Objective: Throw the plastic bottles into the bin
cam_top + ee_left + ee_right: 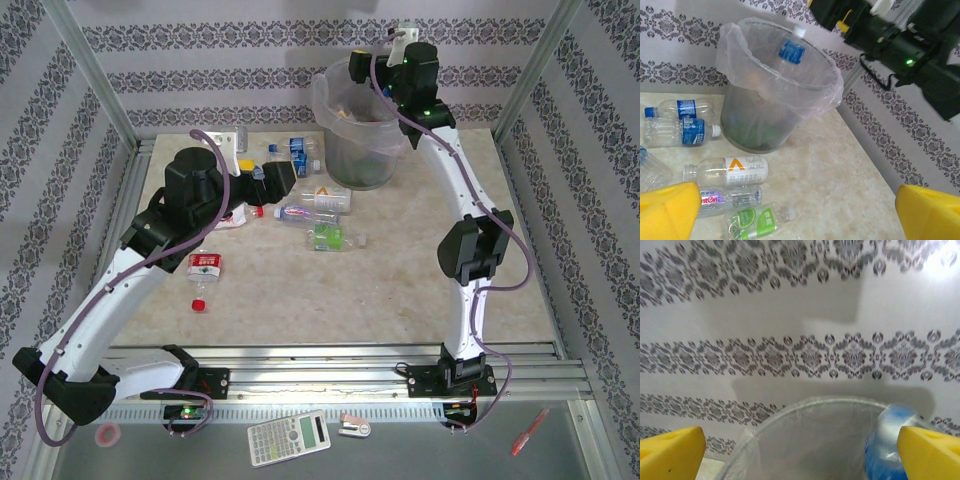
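Bottle at the bin: a blue-labelled bottle [791,50] stands cap up at the bin's mouth, against the far side of the liner, just under the right gripper.
Bin: the round mesh bin [755,125], lined with a clear bag [765,70], stands at the far middle of the table [400,290].
Right gripper [800,452]: its yellow pads are spread wide, gripping nothing. The bottle sits just beside the right pad; whether they touch, I cannot tell.
Right arm [465,200]: it rises from its base, bends at the elbow, and reaches forward and left, the wrist above the bin's far rim.
Left gripper [797,215]: fully spread, empty, and facing the bin.
Left arm [130,280]: folded, elbow low at the near left, wrist over the loose bottles.
Loose bottles: an orange-marked bottle [735,170] and a green-labelled bottle [752,222] lie near the bin; a red-labelled bottle [205,265] lies by the left forearm.
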